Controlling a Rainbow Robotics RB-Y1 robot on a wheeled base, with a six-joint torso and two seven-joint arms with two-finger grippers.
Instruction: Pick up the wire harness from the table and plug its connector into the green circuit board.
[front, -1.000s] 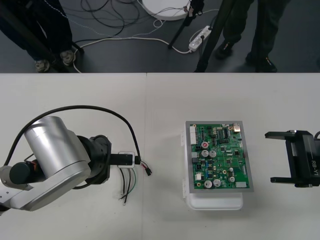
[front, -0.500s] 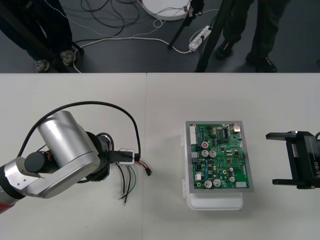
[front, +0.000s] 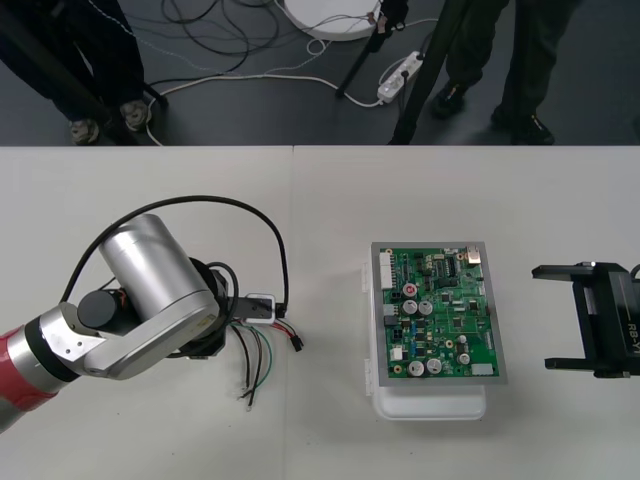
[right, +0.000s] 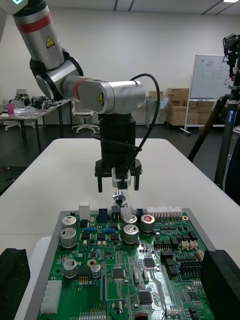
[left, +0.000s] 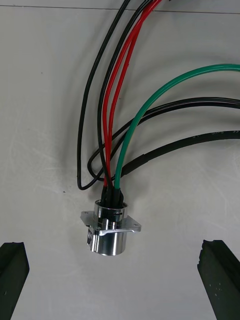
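Left gripper (right: 118, 188): jaws spread wide, nothing between the pads. In the left wrist view its black fingers (left: 12, 270) stand far out on either side of the round metal socket (left: 111, 232), neither one touching it. The socket rests on the table (front: 150, 180) with its flange outward and the red, black and green wires fanning away from its back.

The wire harness (front: 258, 362) lies flat, well apart from the green circuit board (front: 440, 315) on the left arm's side. Its small black plug (front: 297, 343) is the end nearest the board and is not in it. The left arm is folded over the socket end (most of that end is hidden beneath it in the front view).

Judgement: this is the pre-grasp step. The wide spread gives the flange clearance on both sides, and taking the socket end would leave the plug free to lead toward the board.

Right gripper (front: 555, 316): jaws wide too, holding nothing. It waits just beyond the board's opposite side, facing across the board on its white base (front: 430, 405), probably clear of the work until needed.
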